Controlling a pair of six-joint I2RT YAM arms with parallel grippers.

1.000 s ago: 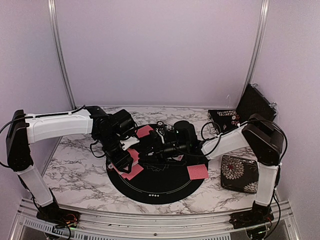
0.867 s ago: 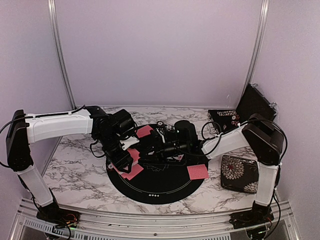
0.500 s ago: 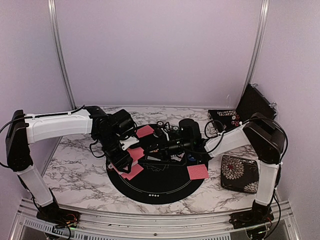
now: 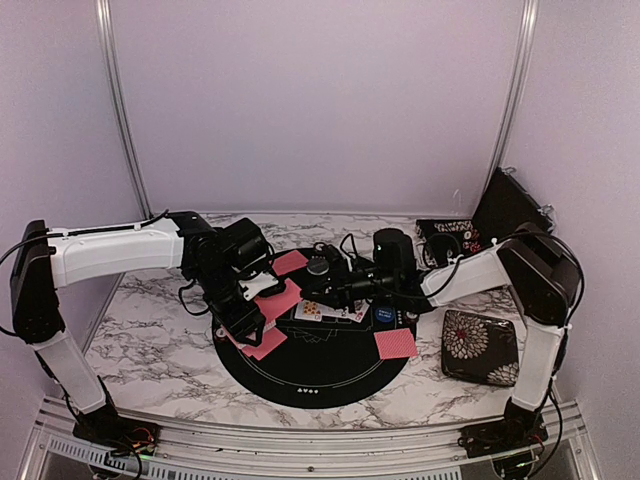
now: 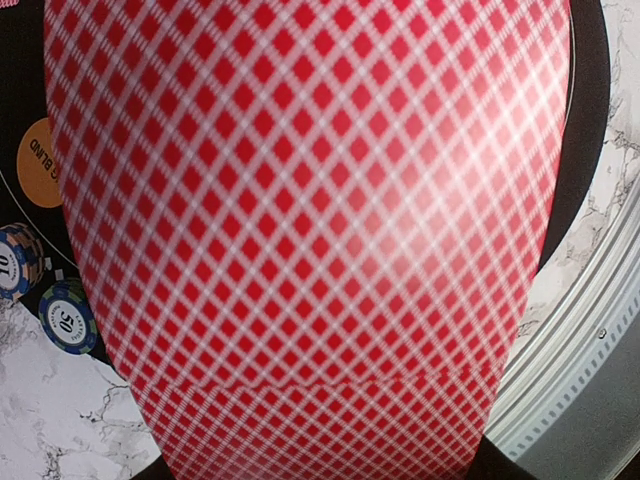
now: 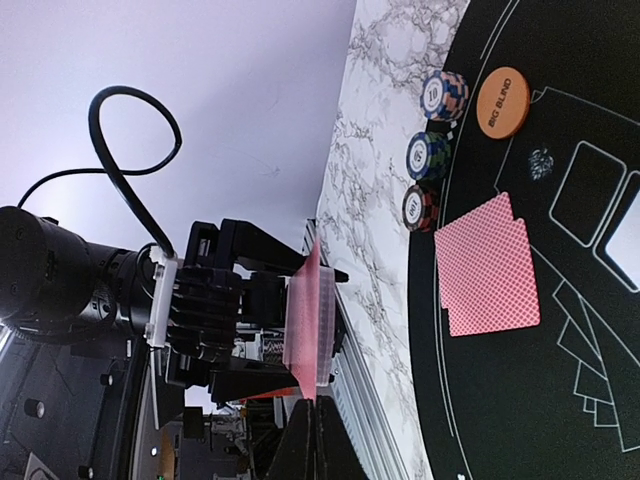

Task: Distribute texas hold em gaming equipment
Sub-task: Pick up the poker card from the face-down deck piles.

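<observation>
The left hand [image 4: 250, 305] is clamped on a deck of pink-red-backed cards [image 4: 280, 300] over the left part of the round black mat [image 4: 310, 385]. The right hand [image 4: 312, 290] hangs just beside the deck, near the mat's middle, with its fingers pressed together. From above, a few face-up cards [image 4: 325, 312] lie under the right hand, with a blue round button [image 4: 385, 315] to their right. Face-down cards [image 4: 395, 343] lie nearer the front right of the mat. A floral-patterned case [image 4: 480, 345] sits on the marble worktop [image 4: 150, 340], just off the mat's right rim.

From the left wrist, the deck's diamond-patterned back fills almost the whole frame and hides the fingers. At the left edge an orange button [image 5: 40, 160] marked BIG BLIND lies on the mat, with two striped chip stacks [image 5: 68, 315] below it at the rim.

From the right wrist, the fingertips [image 6: 305, 440] meet at the bottom edge. Opposite them the left hand grips the deck edge-on. Three chip stacks stand in a row along the mat's rim beside the orange button, and a face-down pair [image 6: 488, 265] lies on the mat.
</observation>
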